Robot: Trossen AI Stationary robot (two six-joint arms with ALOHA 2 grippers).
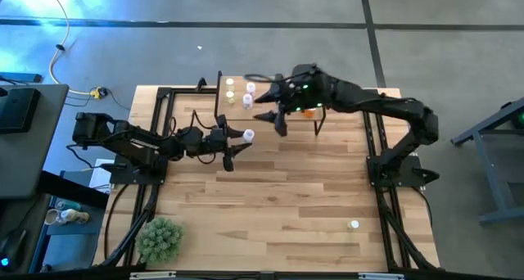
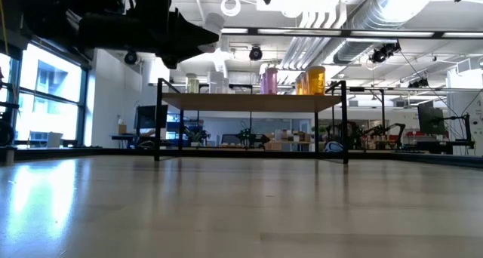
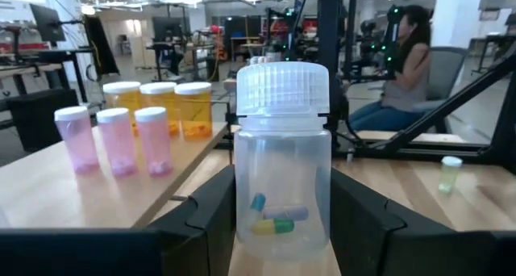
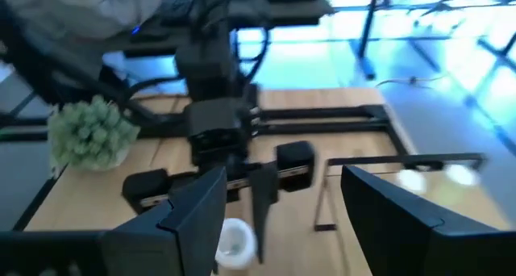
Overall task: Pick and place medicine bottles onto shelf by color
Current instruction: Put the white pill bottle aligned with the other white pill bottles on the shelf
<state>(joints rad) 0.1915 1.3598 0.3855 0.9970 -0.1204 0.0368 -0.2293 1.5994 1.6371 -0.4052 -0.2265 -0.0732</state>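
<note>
My left gripper is shut on a clear, pale bottle with a white cap and capsules inside. It holds the bottle in the air, close to the shelf's near left corner. The shelf stands at the table's far side on thin black legs. It carries yellow-green, pale, pink and orange bottles standing upright. My right gripper is open and empty above the shelf's near edge, pointing toward the left arm. One yellow-green bottle stands on the table at the near right. My left gripper pinches the bottle's body between its two fingers, one on each side, below the cap. The fingers come level from the table's left. The bottle stands upright, cap up, lifted clear of the table.
A spiky green plant stands at the table's near left corner. The black frame rails run along both sides of the table. A person sits beyond the table. The middle and near parts of the tabletop are bare wood.
</note>
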